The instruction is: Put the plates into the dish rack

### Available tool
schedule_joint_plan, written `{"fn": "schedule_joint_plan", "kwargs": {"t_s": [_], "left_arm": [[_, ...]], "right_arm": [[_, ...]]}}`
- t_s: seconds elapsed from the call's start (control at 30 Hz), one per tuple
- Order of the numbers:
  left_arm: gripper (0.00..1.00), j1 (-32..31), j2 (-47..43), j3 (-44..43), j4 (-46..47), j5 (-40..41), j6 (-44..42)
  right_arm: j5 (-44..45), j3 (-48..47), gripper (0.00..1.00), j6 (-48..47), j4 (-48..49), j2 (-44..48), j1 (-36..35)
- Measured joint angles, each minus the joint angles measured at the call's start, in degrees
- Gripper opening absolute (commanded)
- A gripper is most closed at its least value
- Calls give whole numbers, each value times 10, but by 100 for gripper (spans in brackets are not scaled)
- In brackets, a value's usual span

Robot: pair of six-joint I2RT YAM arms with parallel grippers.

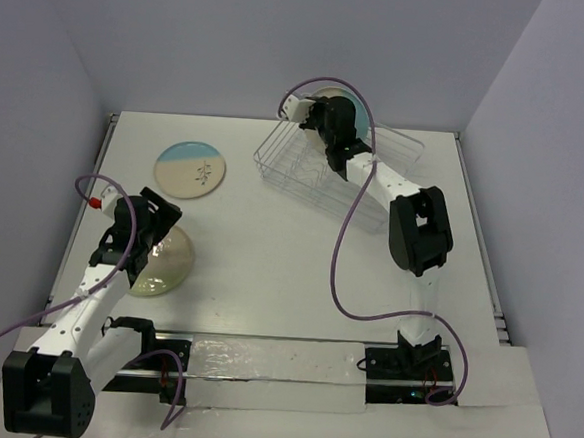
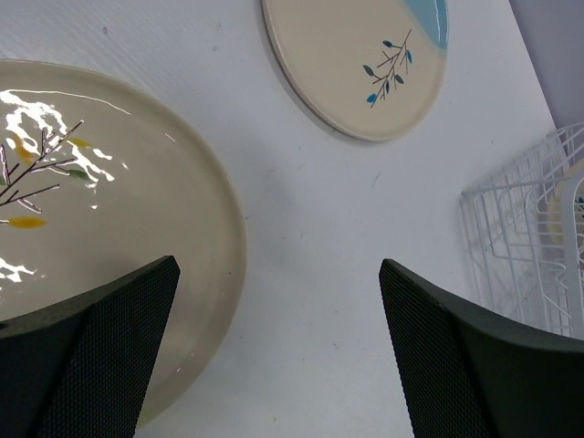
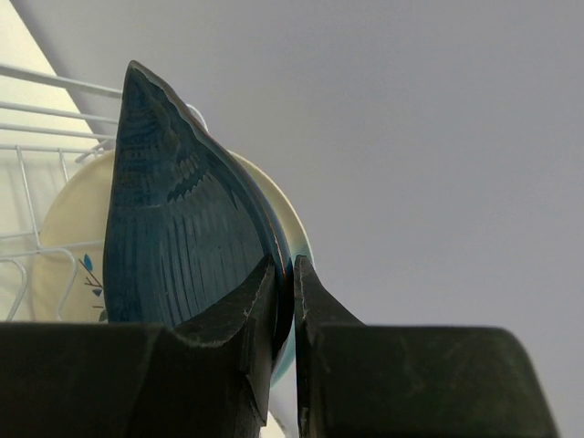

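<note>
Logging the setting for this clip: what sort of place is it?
Probably a lab robot cell, not a kitchen: a white table boxed in by plain pale walls, the left arm and right arm bolted at its near edge, with a wire dish rack and a few plates as props.

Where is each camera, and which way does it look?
Top external: high behind the arms, looking down at the white table; both arms show.
Left wrist: on the left arm, looking down past its open left tool at a cream round plate.
Right wrist: on the right arm, looking along the right tool pinching a dark blue ridged plate.
All three share the white wire dish rack.
</note>
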State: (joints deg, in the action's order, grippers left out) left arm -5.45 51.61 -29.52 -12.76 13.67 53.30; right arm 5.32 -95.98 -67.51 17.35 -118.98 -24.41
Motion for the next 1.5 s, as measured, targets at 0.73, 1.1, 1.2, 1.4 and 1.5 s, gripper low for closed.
{"fn": "schedule_joint_plan", "kwargs": {"t_s": [0.73,1.1,1.2,1.4,1.5], "left_arm": [[99,0,5,0,1,0,-5],[99,0,5,0,1,0,-10],[99,0,5,0,1,0,-11],[99,0,5,-3,2,-1,-14],[99,0,5,-5,2,-5,-14]], "right_arm": [[-15,19,0,-10,10,-24,7],[-12,19,0,8,26,-31,7],[-13,19,0,14,28,-31,9],[-25,19,0,20,28,-31,17],[-38,19,0,16,28,-31,21]]}}
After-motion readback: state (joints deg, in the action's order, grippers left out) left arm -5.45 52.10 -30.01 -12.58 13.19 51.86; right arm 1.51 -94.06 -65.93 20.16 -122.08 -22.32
